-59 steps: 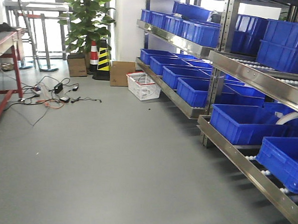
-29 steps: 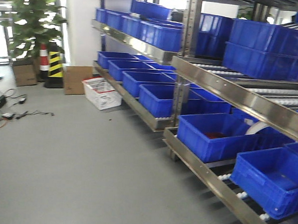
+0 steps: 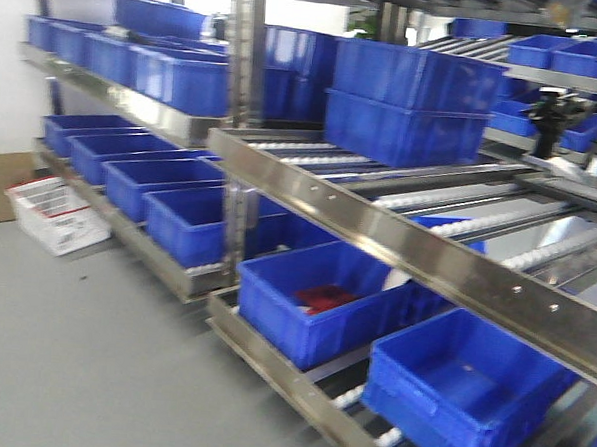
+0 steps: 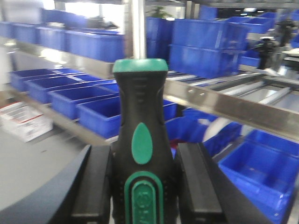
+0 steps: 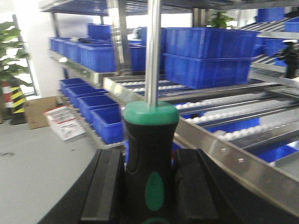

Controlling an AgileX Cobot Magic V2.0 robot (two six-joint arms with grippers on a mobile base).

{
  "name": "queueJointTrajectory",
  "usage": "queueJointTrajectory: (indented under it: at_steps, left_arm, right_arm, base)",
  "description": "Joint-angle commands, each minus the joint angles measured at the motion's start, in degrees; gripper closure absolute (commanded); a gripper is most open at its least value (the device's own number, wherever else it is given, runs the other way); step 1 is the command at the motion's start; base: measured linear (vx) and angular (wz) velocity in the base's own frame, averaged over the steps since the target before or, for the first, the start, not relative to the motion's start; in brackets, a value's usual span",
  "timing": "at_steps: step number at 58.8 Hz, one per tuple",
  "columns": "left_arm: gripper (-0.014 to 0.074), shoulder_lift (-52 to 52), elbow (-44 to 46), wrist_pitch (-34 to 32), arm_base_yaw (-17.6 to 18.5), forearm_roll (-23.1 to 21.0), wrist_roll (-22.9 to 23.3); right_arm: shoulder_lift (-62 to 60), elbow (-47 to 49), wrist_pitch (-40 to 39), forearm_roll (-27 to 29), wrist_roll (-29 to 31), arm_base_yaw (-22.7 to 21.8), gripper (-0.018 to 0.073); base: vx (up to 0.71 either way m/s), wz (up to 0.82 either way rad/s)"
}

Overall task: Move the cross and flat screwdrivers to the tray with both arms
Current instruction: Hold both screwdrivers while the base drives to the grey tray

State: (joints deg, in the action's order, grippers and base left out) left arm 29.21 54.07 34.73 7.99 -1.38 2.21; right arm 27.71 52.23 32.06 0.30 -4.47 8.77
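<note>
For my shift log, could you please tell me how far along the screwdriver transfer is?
Done: both pickups. In hand: the left gripper is shut on one green-black screwdriver, the right gripper on a second screwdriver. Left: both placements; only blue bins show, no tray.

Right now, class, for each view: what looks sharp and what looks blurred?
Front view: nearer blue bins fairly sharp, far left ones somewhat blurred. Left wrist view: left screwdriver fairly sharp, shelves behind soft. Right wrist view: right screwdriver sharp, rack beyond only slightly soft.
</note>
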Motion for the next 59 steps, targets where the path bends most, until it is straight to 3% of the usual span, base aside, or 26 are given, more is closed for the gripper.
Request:
queueJointTrajectory:
  at_steps: [1, 41, 59]
  left_arm:
    - [0.0596, 0.74, 1.6, -5.27, 0.24, -0.5, 0.49]
    - [0.0596, 0.74, 1.6, -5.28, 0.24, -0.5, 0.49]
    - [0.0596, 0.74, 1.6, -5.28, 0.24, -0.5, 0.49]
  right_arm:
    - [0.36, 1.58, -5.36, -0.3, 0.46, -0.26, 0.0567]
    - [0.36, 1.58, -5.36, -0.3, 0.46, -0.26, 0.0567]
    - [0.36, 1.58, -5.36, -0.3, 0.46, -0.26, 0.0567]
  base:
    - [0.49, -0.56]
    - [0.35, -0.78]
    - [0.17, -0.49]
